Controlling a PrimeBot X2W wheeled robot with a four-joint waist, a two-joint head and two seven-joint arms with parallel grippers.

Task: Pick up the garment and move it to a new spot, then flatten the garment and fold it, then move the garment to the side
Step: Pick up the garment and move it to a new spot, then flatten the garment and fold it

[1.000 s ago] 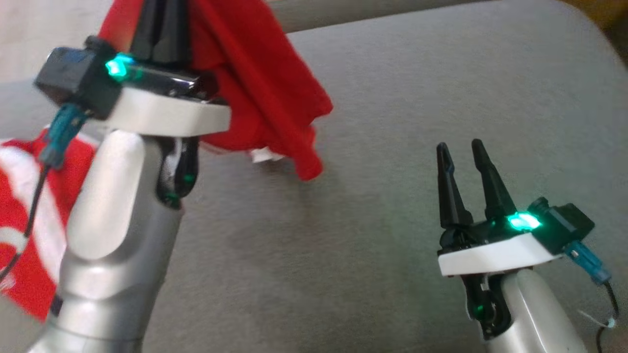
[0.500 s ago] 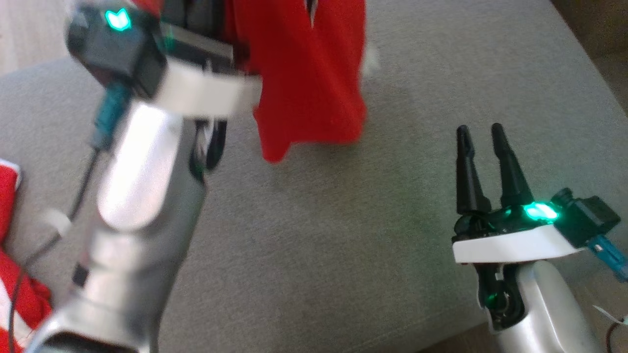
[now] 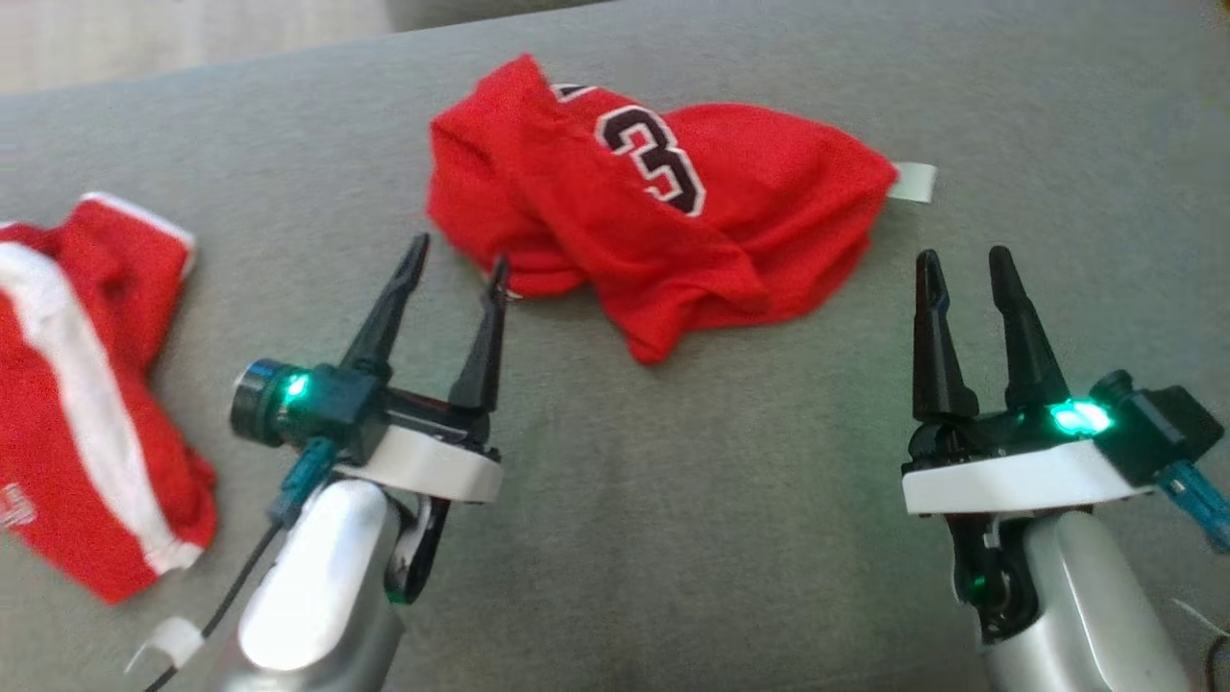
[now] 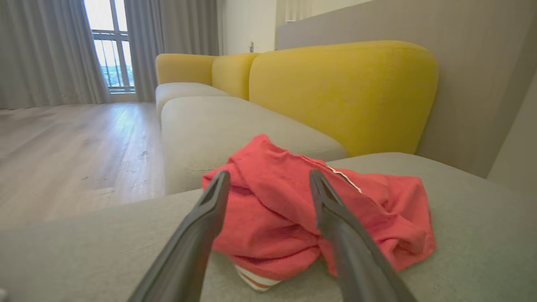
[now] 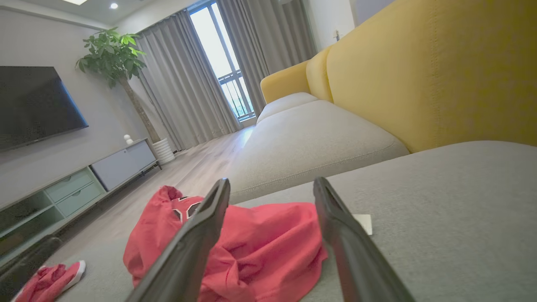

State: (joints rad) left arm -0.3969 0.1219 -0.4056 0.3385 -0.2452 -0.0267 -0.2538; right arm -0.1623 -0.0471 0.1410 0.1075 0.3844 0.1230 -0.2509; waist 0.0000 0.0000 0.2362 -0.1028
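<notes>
Crumpled jersey (image 3: 663,221) lay on the sofa (image 3: 673,500), just ahead of my tools.
Left tool (image 3: 458,258) and right tool (image 3: 963,258) both stood spread wide and empty; I judged the left nearer, the jersey running crosswise.

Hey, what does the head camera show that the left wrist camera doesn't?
Head view adds the number 3 on the jersey, another red-and-white garment, and the open right gripper. Left wrist view adds a yellow backrest and a window. Both show the crumpled jersey lying on the grey cushion, beyond the open left gripper.
</notes>
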